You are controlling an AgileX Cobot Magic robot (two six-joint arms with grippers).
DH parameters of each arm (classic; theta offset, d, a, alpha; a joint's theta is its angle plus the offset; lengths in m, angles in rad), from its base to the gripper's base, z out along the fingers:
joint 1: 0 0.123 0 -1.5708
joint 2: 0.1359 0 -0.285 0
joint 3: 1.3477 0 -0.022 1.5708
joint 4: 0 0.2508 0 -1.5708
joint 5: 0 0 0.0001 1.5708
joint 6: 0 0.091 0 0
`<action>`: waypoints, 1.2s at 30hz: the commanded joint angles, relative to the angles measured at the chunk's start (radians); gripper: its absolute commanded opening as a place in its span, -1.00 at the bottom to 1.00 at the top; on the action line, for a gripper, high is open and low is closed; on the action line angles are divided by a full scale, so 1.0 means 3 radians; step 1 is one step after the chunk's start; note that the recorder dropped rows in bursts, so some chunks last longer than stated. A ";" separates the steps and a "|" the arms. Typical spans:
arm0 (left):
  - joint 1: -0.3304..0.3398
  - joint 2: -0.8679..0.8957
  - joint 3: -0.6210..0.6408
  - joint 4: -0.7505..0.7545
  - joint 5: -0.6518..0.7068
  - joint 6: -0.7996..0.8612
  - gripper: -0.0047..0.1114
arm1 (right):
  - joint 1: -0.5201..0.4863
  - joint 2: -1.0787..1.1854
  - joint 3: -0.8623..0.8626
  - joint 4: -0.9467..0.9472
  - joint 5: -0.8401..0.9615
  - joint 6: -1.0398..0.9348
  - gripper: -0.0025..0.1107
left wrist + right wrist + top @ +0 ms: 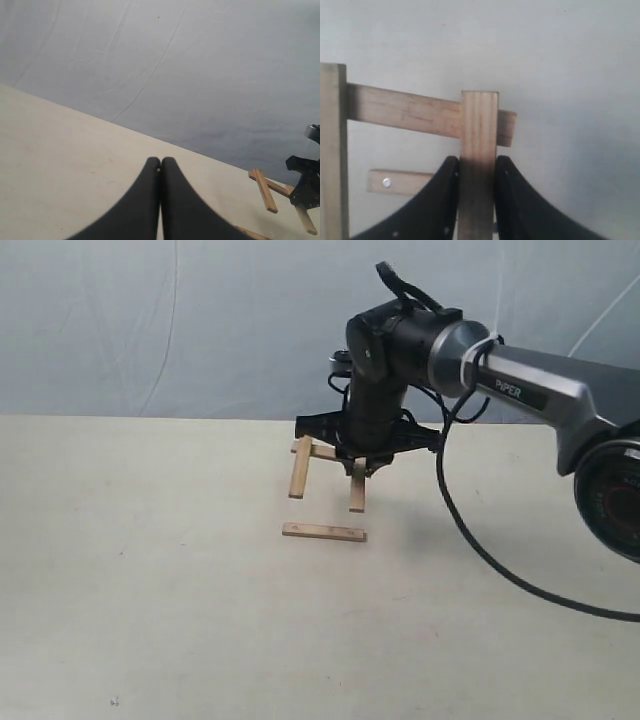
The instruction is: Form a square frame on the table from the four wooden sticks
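Over on the left, the left gripper [160,172] hangs above bare table [150,590] with its two black fingers pressed together on nothing, well apart from the work. Everything else sits toward the table's far edge, about midway between its left and right edges. The left stick [300,468] points from the far edge toward the front edge. The far stick [322,452] runs crosswise from its far end, partly hidden under the right arm [540,390]. The near stick [324,531] lies flat and crosswise a little closer to the front edge, apart from the ends of both side pieces. The right stick [358,497] is clamped between the fingers of the right gripper [478,161], which reaches in from the right edge. In the wrist view its far end crosses over the far stick close to that stick's tip, and is joined to it there. To my eye the right, far and left sticks are already joined and are being carried together in the air. Next, the three joined sticks want bringing, still held, onto the near stick so that their free ends overlap it, then a release. I can see no boxes, trays or other containers.
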 commanded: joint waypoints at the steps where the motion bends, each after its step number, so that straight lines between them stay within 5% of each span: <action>1: -0.0037 -0.0022 0.0012 0.0000 -0.0018 0.0007 -0.92 | -0.0117 0.0102 -0.0012 0.0116 -0.0277 -0.0034 -0.97; 15: -0.0037 -0.0022 0.0012 -0.0009 -0.0018 0.0000 -0.92 | -0.0111 0.0413 -0.0025 0.0073 -0.0380 -0.0048 -0.97; 25: -0.0037 -0.0022 0.0012 -0.0002 -0.0018 0.0009 -0.92 | 0.0113 -0.0087 0.0122 0.0145 0.0462 -0.0645 -0.97; 36: -0.0037 -0.0022 0.0012 0.0025 0.0007 0.0009 -0.92 | 0.0458 -0.0093 0.0867 0.0332 -0.0225 -0.0139 -0.97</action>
